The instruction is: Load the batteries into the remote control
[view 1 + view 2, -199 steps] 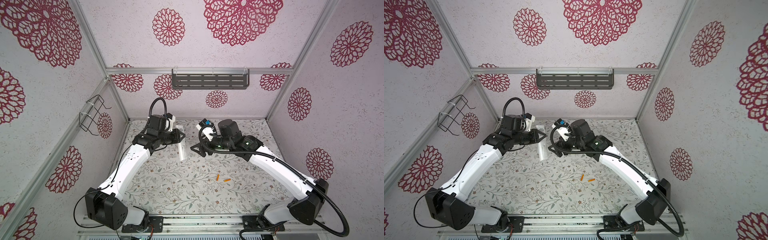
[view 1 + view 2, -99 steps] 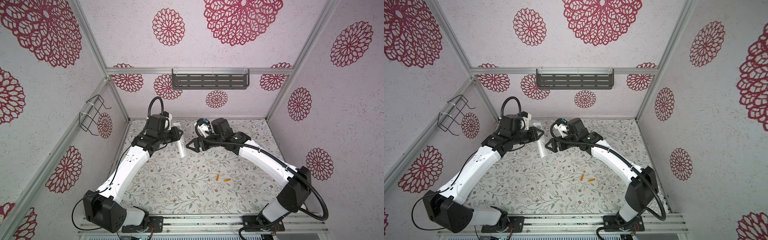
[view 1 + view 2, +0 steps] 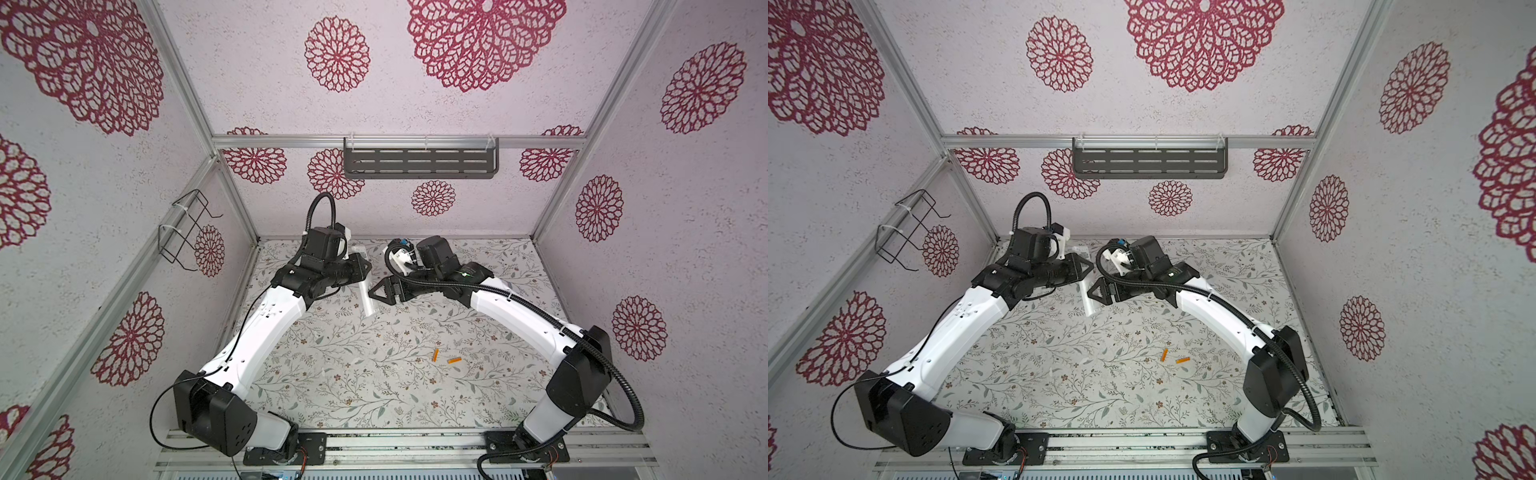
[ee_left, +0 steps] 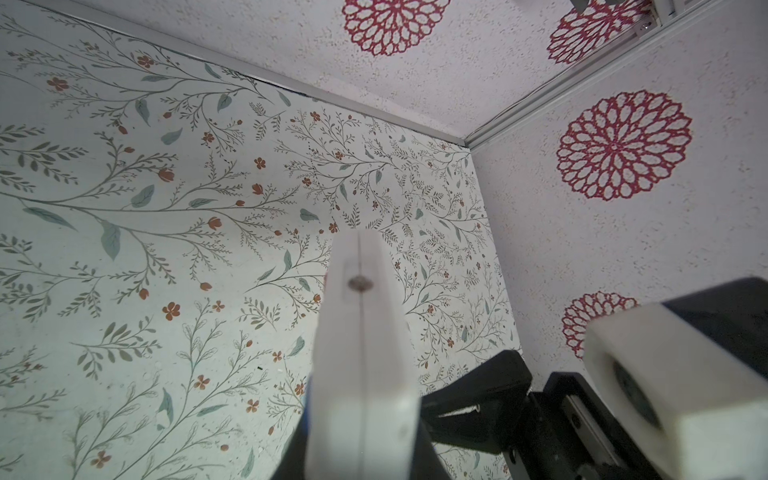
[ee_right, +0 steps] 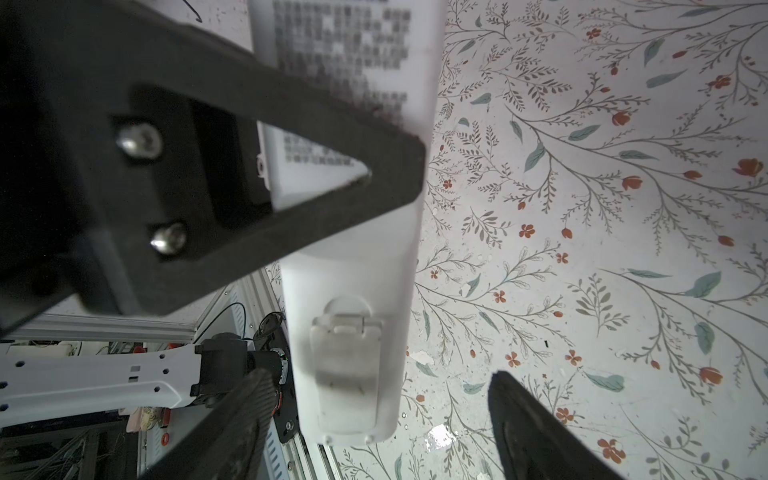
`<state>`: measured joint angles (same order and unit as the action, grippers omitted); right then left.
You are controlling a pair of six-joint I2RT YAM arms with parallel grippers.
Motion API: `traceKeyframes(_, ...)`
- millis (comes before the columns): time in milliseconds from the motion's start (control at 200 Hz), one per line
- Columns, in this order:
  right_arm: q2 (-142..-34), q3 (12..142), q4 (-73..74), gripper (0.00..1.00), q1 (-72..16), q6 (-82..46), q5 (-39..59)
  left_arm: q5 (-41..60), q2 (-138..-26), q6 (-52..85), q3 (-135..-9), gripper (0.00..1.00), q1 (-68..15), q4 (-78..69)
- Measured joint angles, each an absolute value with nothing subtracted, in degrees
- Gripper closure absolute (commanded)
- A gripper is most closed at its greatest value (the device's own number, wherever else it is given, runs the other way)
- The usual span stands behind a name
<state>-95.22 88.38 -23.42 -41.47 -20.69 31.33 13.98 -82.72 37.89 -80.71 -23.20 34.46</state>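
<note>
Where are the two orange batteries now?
In both top views the batteries lie close together on the table, right of centre, well apart from the remote control.

White arm links (image 3: 266,328) with black joints (image 3: 216,419), black corrugated cable (image 3: 633,403), black triangular fingers (image 5: 316,224) with silver screws (image 5: 139,141).

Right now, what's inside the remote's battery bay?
Can't see inside: the cover on the remote control looks fitted, hiding the bay. Both batteries lie on the table, apart from it, so neither is loaded.
</note>
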Motion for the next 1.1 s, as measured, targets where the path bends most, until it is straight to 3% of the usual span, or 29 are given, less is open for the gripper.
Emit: traceKeyframes(1101,-97.8,89.7,-22.0,0.62,-41.6,-21.7,33.0,13.2,-86.0,37.7,-82.7,1.0,-23.9,34.7)
